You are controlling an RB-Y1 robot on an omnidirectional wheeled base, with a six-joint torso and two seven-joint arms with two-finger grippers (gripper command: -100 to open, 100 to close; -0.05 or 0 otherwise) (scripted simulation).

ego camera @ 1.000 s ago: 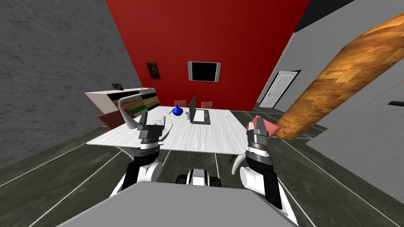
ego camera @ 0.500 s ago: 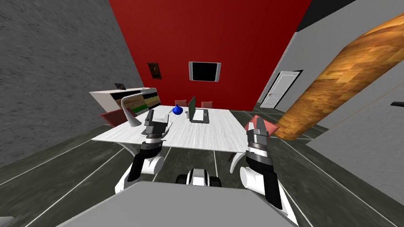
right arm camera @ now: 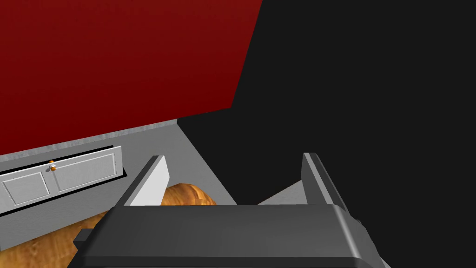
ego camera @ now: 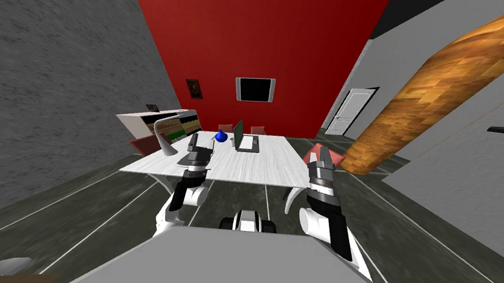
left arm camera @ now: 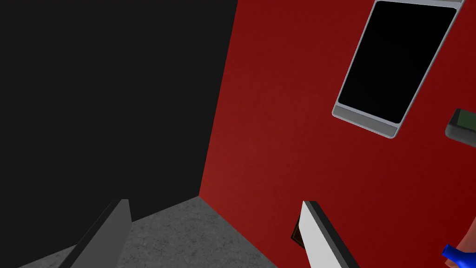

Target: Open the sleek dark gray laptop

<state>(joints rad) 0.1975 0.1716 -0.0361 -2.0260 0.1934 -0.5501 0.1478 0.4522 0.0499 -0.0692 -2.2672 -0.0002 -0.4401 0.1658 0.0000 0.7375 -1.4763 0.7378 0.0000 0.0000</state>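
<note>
Laptop (ego camera: 244,139), dark grey with its lid standing up, sits at the far end of the white counter (ego camera: 253,170), ahead of and between both arms. The left tool (ego camera: 200,144) is nearer; the right tool (ego camera: 322,160) hangs beside the counter's edge. Both tools gape wide, empty.

Laptop (ego camera: 247,143) sits on table (ego camera: 253,170), right of bottle (ego camera: 220,137).

1 white surface (ego camera: 253,170) carries 1 dark laptop (ego camera: 243,138) and 1 blue bottle (ego camera: 220,137). 4 red chairs (ego camera: 320,153) stand around it, 1 shelf unit (ego camera: 157,120) beside it. The red wall (ego camera: 258,29) bears 1 black screen (ego camera: 254,89) and 1 small picture (ego camera: 192,88). There is 1 white door (ego camera: 355,110). 2 grippers show: the left gripper (ego camera: 199,146) and the right gripper (ego camera: 322,159).
</note>
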